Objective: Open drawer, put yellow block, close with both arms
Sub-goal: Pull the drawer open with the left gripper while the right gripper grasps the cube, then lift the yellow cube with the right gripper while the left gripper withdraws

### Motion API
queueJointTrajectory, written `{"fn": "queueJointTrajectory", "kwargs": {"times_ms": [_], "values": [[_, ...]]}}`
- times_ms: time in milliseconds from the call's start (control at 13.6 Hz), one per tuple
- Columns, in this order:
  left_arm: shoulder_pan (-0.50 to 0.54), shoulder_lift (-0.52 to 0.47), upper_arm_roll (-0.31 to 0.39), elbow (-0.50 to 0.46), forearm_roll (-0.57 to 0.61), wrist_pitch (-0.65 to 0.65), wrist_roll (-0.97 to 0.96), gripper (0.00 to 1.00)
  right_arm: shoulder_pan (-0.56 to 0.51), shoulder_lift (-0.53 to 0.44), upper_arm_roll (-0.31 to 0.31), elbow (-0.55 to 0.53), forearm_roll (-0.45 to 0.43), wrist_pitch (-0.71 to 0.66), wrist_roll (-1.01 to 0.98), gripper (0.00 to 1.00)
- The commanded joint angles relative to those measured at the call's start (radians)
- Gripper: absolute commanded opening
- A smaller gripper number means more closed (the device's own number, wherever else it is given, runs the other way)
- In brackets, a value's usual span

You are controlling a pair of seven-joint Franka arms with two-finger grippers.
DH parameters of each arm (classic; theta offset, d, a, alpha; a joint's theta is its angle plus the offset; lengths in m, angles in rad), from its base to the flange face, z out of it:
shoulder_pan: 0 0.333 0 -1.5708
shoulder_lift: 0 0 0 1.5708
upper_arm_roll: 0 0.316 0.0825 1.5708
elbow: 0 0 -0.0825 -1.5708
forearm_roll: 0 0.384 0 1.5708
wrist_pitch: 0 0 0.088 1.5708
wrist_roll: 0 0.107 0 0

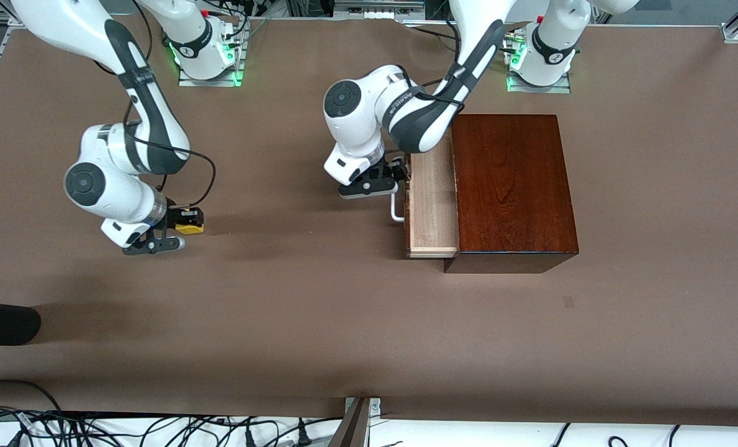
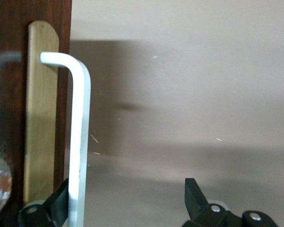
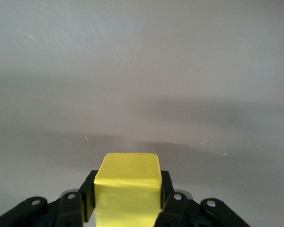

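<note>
Yellow block (image 1: 190,228), plain cube, clamped between right gripper (image 1: 179,225) fingers toward right arm's end; bare brown table (image 1: 294,310) all around. Left gripper (image 1: 386,176) spread wide beside white loop handle (image 1: 396,208). Pale-wood drawer (image 1: 432,205) pulled partly from glossy reddish-brown box (image 1: 511,186).

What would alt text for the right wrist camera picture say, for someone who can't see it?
A small yellow block sits clamped between the two black fingers of the right hand, filling the lower middle of the picture. Past it there is only the plain brown table, crossed by a soft band of shadow.
</note>
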Motion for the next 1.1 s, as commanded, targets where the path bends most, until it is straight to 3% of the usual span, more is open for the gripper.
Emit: {"fn": "queueJointTrajectory", "kwargs": {"times_ms": [0,295,663,1031], "values": [[-0.017,0.029,0.001,0.074,-0.031,0.007,-0.005,1.0,-0.002,-0.038,0.002,0.045,0.015,-0.076,-0.017,0.0],[-0.013,-0.03,0.004,0.074,-0.017,-0.02,-0.005,1.0,-0.002,-0.101,0.002,0.054,0.014,-0.145,-0.018,0.0],[0.039,-0.171,0.016,0.077,-0.016,-0.25,0.061,1.0,-0.002,-0.115,0.004,0.137,0.014,-0.297,-0.014,0.0],[0.24,-0.29,0.016,0.077,-0.017,-0.436,0.363,1.0,0.001,-0.107,0.023,0.201,0.014,-0.366,-0.017,0.0]]}}
